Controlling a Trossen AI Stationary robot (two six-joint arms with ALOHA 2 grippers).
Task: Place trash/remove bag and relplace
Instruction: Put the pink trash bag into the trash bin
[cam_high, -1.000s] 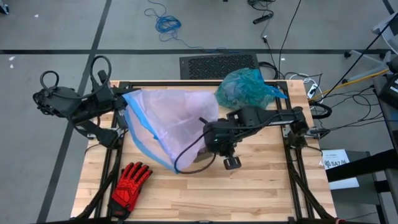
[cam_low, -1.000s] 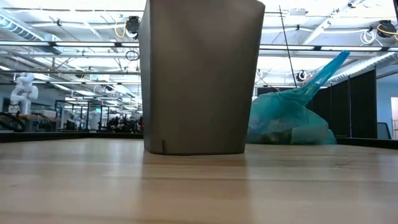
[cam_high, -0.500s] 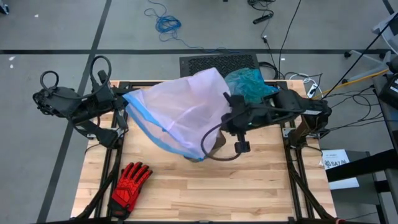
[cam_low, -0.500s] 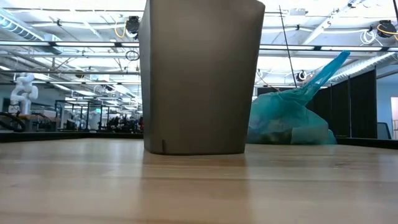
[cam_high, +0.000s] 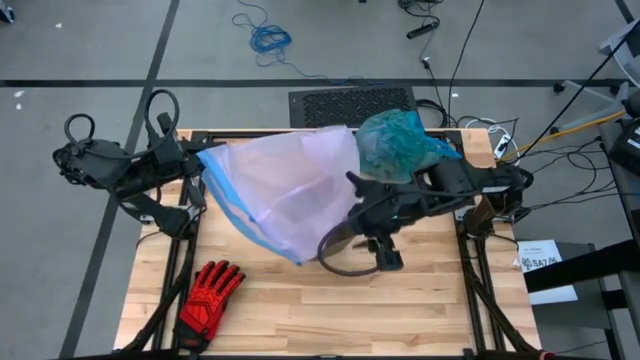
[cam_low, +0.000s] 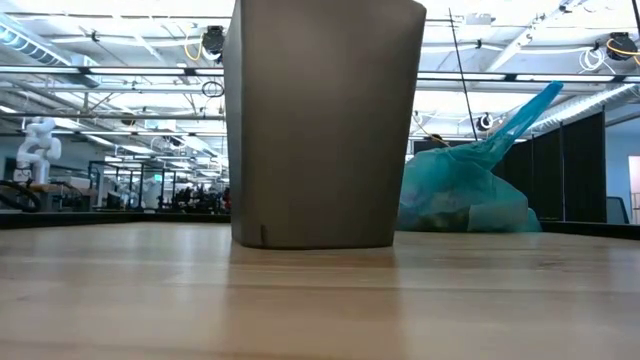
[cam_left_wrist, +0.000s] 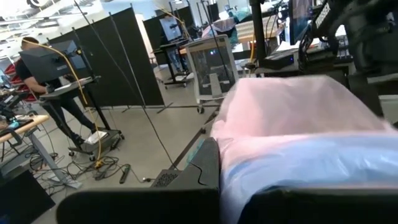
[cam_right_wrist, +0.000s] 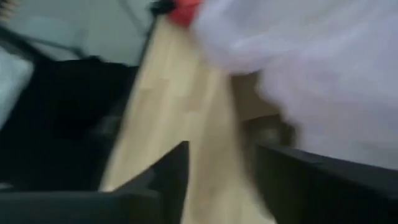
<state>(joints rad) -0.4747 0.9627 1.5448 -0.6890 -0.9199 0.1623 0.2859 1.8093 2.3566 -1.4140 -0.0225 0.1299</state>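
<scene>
The teal-green bag (cam_high: 398, 140) lies bunched at the table's far right, behind the grey-brown bin (cam_low: 320, 120). The trash is hidden. A pale lilac bag with a blue rim (cam_high: 285, 195) spreads from the table's left side across the bin, whose dark rim (cam_high: 335, 264) shows below it. My left gripper (cam_high: 200, 165), at the table's left edge, is shut on that lilac bag. My right gripper (cam_right_wrist: 217, 165) hangs open over the bin at the lilac bag's right edge, with only table showing between its fingers. My left gripper holds the lilac bag by its blue rim (cam_left_wrist: 261, 177), coming level from the table's left side. The fingers themselves hide the place of contact. From there the bag runs out over the table toward the bin, lifted clear at this end.
A red-and-black glove (cam_high: 210, 293) lies at the table's near left corner. Bare wood (cam_high: 420, 300) stretches along the near edge and near right. Cables and a black mat (cam_high: 350, 103) lie on the floor beyond the far edge.
My right gripper has risen from low over the bin. The lilac bag's right part went up with it and toward the far edge, then sagged back a little. More of the bin's rim shows now.
</scene>
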